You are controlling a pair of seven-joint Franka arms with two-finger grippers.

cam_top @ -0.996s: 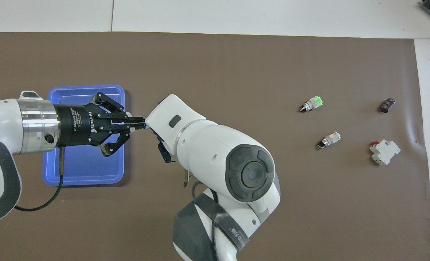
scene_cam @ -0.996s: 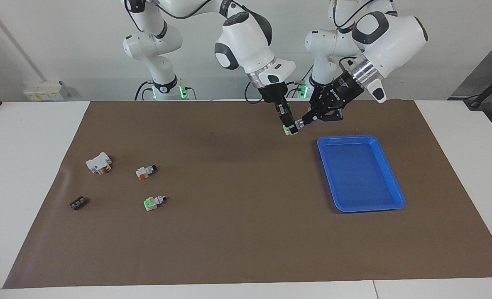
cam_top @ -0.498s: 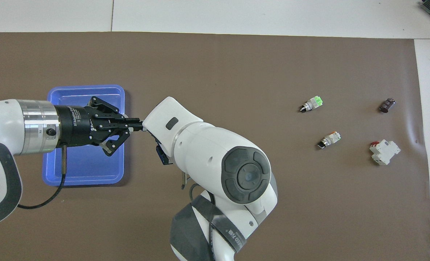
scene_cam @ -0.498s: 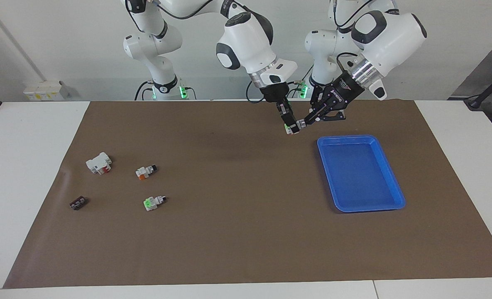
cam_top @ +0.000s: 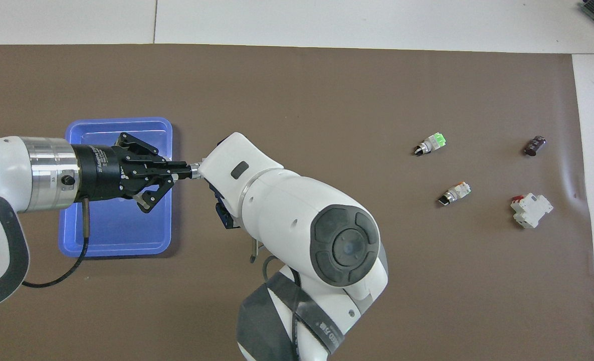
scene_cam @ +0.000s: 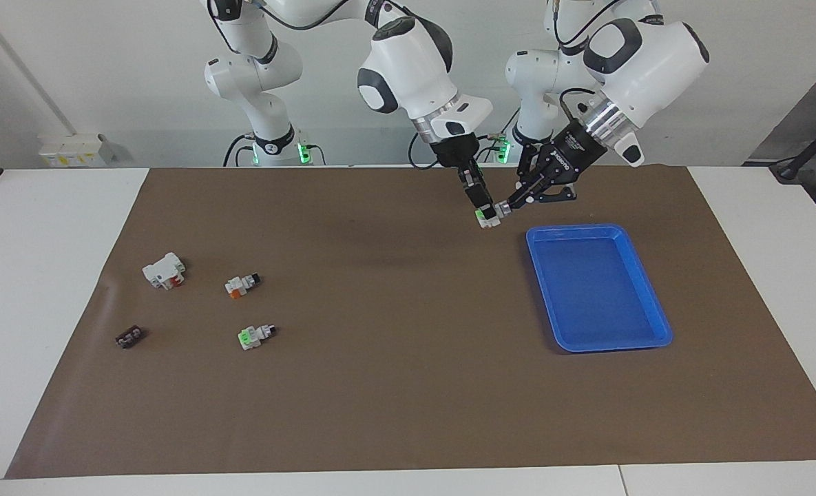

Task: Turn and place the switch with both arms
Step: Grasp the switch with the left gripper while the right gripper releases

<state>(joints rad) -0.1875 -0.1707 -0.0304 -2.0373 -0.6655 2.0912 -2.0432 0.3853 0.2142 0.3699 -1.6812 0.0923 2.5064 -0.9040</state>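
White plastic with a green end: the switch point(scene_cam: 488, 219) hangs in the air between the two hands, over the brown mat point(scene_cam: 394, 386) just beside the blue tray's point(scene_cam: 655, 324) corner nearest the robots. The left hand point(scene_cam: 503, 207) comes at it slantwise from the tray side, fingertips pressed together on the switch's upper end; its outer links splay wide. The right hand point(scene_cam: 482, 209) points steeply down at the same switch from above, its tip touching or just clear of the switch; whether its fingers pinch or stand apart cannot be told. In the overhead view the right arm's wrist covers the switch and its own hand; only the left hand point(cam_top: 190, 171) shows, over the tray's edge.

Toward the right arm's end of the tabletop point(scene_cam: 49, 275), well apart from both hands, lie a second green-faced switch point(scene_cam: 255, 335), an orange-faced switch point(scene_cam: 241, 284), a bigger white block with red patch point(scene_cam: 164, 270) and a small dark brown piece point(scene_cam: 129, 337). The tray holds nothing visible.
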